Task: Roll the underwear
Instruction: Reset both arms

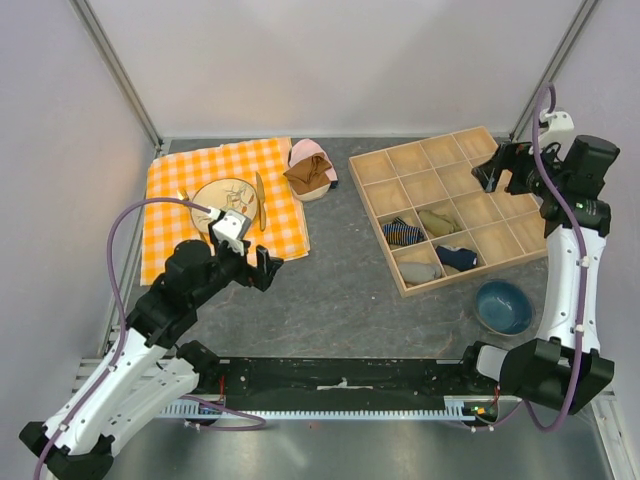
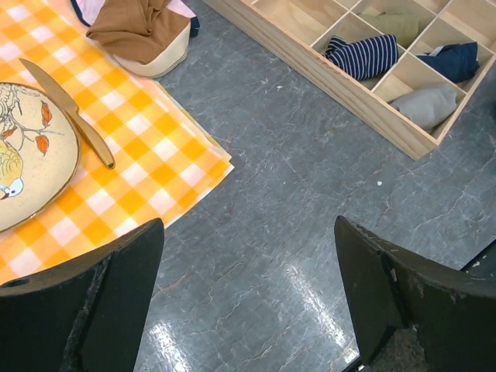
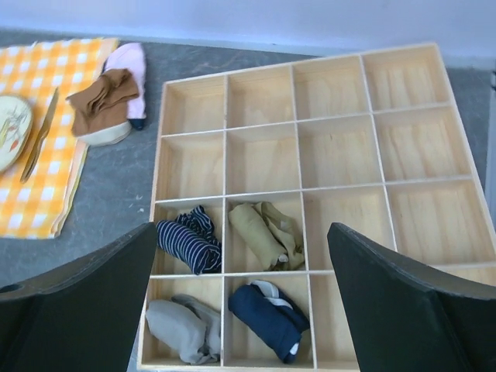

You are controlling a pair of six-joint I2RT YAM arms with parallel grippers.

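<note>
The navy-blue underwear (image 1: 457,257) with light trim lies rolled in a front-row compartment of the wooden divided tray (image 1: 377,225). It also shows in the right wrist view (image 3: 267,318) and at the upper right of the left wrist view (image 2: 456,60). My right gripper (image 1: 500,167) is open and empty, held high above the tray (image 3: 159,155), its jaws wide apart (image 3: 242,232). My left gripper (image 1: 248,270) is open and empty above the bare grey table beside the checkered cloth, far from the tray (image 2: 248,229).
The tray also holds a striped dark-blue roll (image 1: 403,233), an olive roll (image 1: 436,222) and a grey roll (image 1: 418,271). Brown and pink garments (image 1: 310,170) lie by an orange checkered cloth (image 1: 170,200) with a plate (image 1: 225,200) and knife (image 1: 258,198). A blue bowl (image 1: 503,306) stands near the tray.
</note>
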